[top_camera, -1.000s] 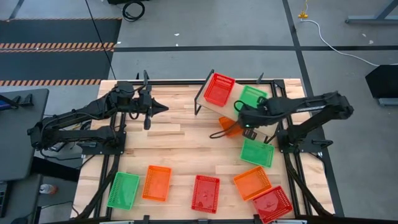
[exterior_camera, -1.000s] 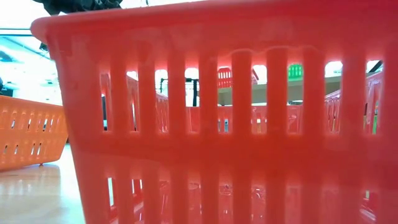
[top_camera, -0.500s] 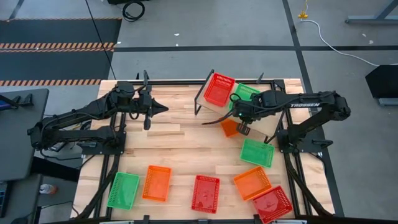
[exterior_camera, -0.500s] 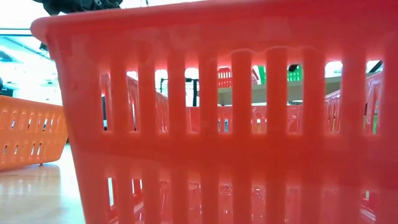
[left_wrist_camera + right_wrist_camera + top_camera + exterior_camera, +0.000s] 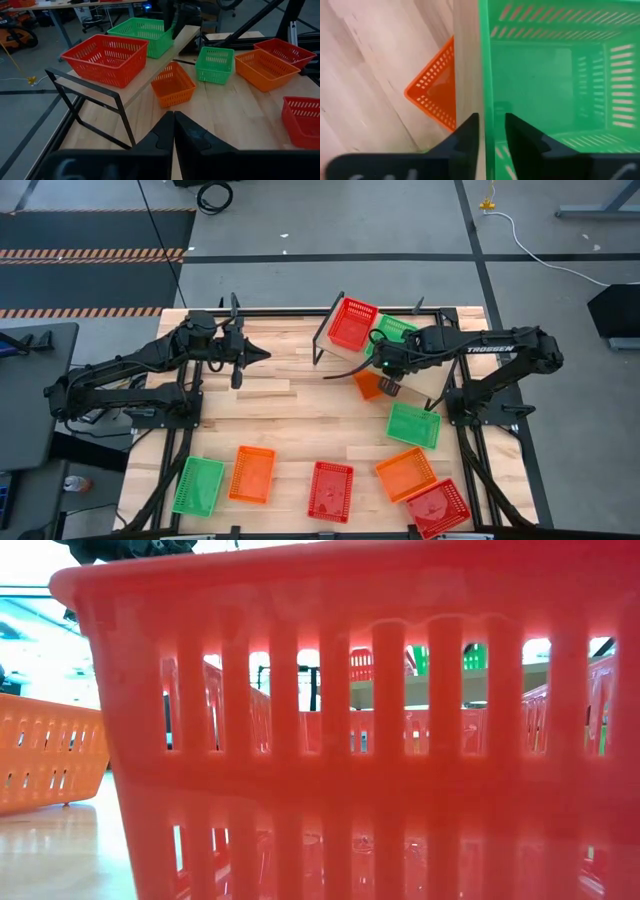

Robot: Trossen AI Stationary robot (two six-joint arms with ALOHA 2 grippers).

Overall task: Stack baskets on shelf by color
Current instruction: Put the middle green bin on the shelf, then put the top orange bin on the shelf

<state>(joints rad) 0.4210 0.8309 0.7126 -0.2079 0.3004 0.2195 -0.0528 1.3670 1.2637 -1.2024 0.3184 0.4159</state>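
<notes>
1. Two arms work over the wooden surface [image 5: 270, 420]; the left hand [image 5: 262, 356], in the upper left of the high view, hovers clenched and empty.
2. Along the bottom lie a green basket [image 5: 198, 485], an orange basket [image 5: 252, 474] and a red basket [image 5: 331, 491].
3. Upper centre, the shelf [image 5: 362, 352] carries a red shelf basket [image 5: 352, 323] and a green shelf basket [image 5: 393, 332]; a tilted orange basket [image 5: 368, 385] sits just below its edge.
4. The right hand [image 5: 490, 131] straddles the green shelf basket's wall, fingers parted with a gap on each side.
</notes>
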